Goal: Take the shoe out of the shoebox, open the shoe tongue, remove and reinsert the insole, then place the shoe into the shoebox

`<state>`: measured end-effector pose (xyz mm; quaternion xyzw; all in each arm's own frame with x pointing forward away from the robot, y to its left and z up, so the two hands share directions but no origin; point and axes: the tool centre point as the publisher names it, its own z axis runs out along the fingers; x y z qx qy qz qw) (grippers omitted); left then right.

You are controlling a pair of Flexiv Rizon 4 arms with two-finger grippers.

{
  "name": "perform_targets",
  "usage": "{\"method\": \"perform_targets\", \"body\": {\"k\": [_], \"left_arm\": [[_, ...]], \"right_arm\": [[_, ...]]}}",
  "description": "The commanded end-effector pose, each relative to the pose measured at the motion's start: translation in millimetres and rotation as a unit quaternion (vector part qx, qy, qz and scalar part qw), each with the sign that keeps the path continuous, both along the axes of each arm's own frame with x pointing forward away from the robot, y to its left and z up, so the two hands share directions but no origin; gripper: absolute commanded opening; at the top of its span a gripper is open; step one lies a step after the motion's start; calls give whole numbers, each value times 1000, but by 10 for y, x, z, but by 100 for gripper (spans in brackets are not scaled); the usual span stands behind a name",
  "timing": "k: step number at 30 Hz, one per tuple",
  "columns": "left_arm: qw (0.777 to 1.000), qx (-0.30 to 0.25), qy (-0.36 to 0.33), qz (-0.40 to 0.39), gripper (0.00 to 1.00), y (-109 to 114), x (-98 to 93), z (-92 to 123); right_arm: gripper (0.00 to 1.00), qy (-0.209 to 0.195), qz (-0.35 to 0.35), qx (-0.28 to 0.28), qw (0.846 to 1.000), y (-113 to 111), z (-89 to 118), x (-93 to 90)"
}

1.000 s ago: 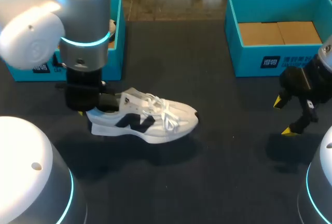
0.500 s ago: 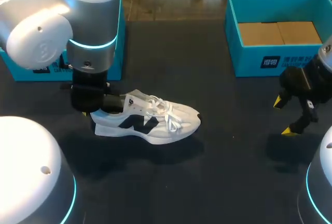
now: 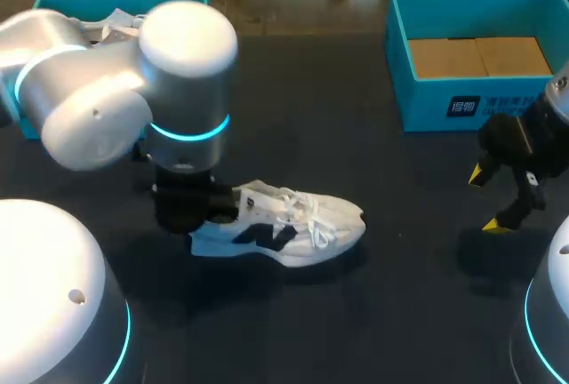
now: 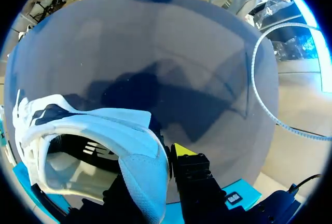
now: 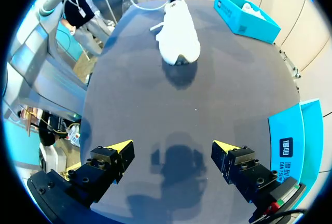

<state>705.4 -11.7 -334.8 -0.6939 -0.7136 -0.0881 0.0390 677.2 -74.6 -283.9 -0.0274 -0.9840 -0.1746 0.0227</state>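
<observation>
A white sneaker [image 3: 293, 228] with a dark side logo lies lengthwise near the middle of the dark table, toe toward my right arm. My left gripper [image 3: 210, 215] is shut on its heel. In the left wrist view the heel collar [image 4: 140, 156] sits pinched between the fingers, one yellow tip [image 4: 181, 149] outside it, with the sneaker [image 4: 93, 125] stretching to the left. Whether the sole touches the table I cannot tell. My right gripper [image 3: 487, 199] hangs open over the table's right side, holding nothing. Its wrist view shows its open gripper [image 5: 174, 149] and the sneaker [image 5: 178, 37] far ahead.
A blue shoebox [image 3: 116, 0] stands at the back left, partly behind my left arm, with something white inside. A second blue box [image 3: 462, 104] with a brown cardboard floor stands at the back right, close behind my right gripper.
My left arm has carried the sneaker to the right and toward the table's front, away from the left shoebox. The right arm has not moved.
</observation>
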Motion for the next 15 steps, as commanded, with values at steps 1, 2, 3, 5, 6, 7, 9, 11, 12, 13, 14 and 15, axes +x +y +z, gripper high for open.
{"method": "perform_targets", "body": {"k": [1,2,3,5,6,7,9,11,12,13,14,15], "left_arm": [[1000,-1,7,3,0,-128,38,-141],[1000,-1,7,1,0,-152,30,-157],[1000,0,4,-1,0,-175,21,-177],[1000,0,3,0,0,-218,16,-214],[1000,0,1,1,0,-236,11,-232],[1000,-5,4,0,0,-255,8,-247],[1000,-9,0,-3,0,-288,-8,-278],[1000,-14,-1,-9,0,-306,-33,-299],[1000,-17,-2,-11,0,-317,-61,-307],[1000,-14,-4,-11,0,-325,-68,-316],[1000,-14,-4,-12,0,-333,-71,-325],[1000,-16,2,-12,0,-343,-76,-333]], "right_arm": [[100,0,0,-1,1000,3,-10,-1],[100,0,0,-1,1000,3,-10,-1],[100,0,0,-1,1000,3,-10,-1],[100,0,0,-1,1000,3,-10,-1],[100,0,0,-1,1000,3,-10,-1],[100,0,0,-1,1000,3,-10,-1],[100,0,0,-1,1000,3,-10,-1],[100,0,0,-1,1000,3,-10,-1],[100,0,0,-1,1000,3,-10,-1],[100,0,0,-1,1000,3,-10,-1],[100,0,0,-1,1000,3,-10,-1],[100,0,0,-1,1000,3,-10,-1]]}}
